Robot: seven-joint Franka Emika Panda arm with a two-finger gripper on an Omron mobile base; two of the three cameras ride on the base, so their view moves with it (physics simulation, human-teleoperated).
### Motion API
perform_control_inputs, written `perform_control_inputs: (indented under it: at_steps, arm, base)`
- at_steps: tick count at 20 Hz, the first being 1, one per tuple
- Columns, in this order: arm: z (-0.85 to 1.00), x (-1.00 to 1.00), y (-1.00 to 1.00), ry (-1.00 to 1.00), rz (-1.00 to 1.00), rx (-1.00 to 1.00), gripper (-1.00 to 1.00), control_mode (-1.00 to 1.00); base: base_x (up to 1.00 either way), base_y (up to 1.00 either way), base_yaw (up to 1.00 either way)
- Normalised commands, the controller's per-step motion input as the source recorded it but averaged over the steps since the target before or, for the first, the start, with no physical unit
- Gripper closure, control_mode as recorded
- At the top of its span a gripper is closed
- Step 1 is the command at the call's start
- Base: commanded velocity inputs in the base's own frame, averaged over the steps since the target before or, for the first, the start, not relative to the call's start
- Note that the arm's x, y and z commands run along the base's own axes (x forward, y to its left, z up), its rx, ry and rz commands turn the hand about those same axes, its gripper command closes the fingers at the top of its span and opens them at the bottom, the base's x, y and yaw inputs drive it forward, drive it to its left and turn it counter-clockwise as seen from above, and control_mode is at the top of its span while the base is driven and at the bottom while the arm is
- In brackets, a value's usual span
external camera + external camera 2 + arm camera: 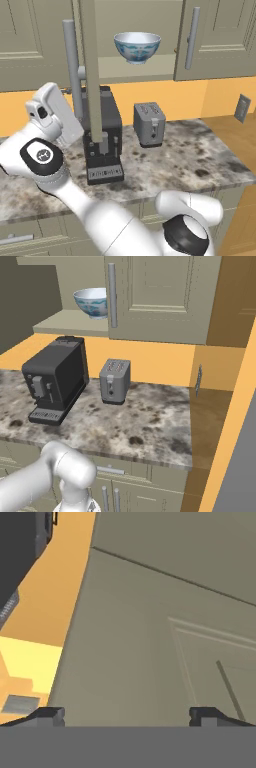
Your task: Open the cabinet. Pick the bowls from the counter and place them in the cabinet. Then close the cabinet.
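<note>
I count one bowl (137, 46), white and pale-blue, deep and glossy, sitting on the shelf inside the cabinet (210, 40), whose left door stands swung open edge-on. Below the cabinet, on the speckled granite counter (175, 160), stand one boxy black coffee machine (102, 135) and one grey toaster (149, 124). My pincer (127, 714) is spread wide and empty before a raised-panel door face, only its tips showing.

Black coffee machine (102, 135), grey toaster (149, 124)
</note>
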Motion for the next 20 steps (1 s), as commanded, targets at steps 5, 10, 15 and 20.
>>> perform_control_inputs:
  at_steps: [5,10,15,20]
  arm:
    - [0.16,0.24,-0.42,0.00,0.00,0.01,-1.00,-1.00]
    - [0.15,0.25,-0.41,0.00,0.00,0.00,-1.00,-1.00]
    - [0.13,0.31,-0.36,0.00,0.00,0.00,-1.00,-1.00]
    - [0.16,0.35,-0.39,0.00,0.00,0.00,-1.00,-1.00]
  base:
    - [0.00,0.00,0.00]
    - [0.00,0.00,0.00]
    - [0.00,0.00,0.00]
    - [0.00,0.00,0.00]
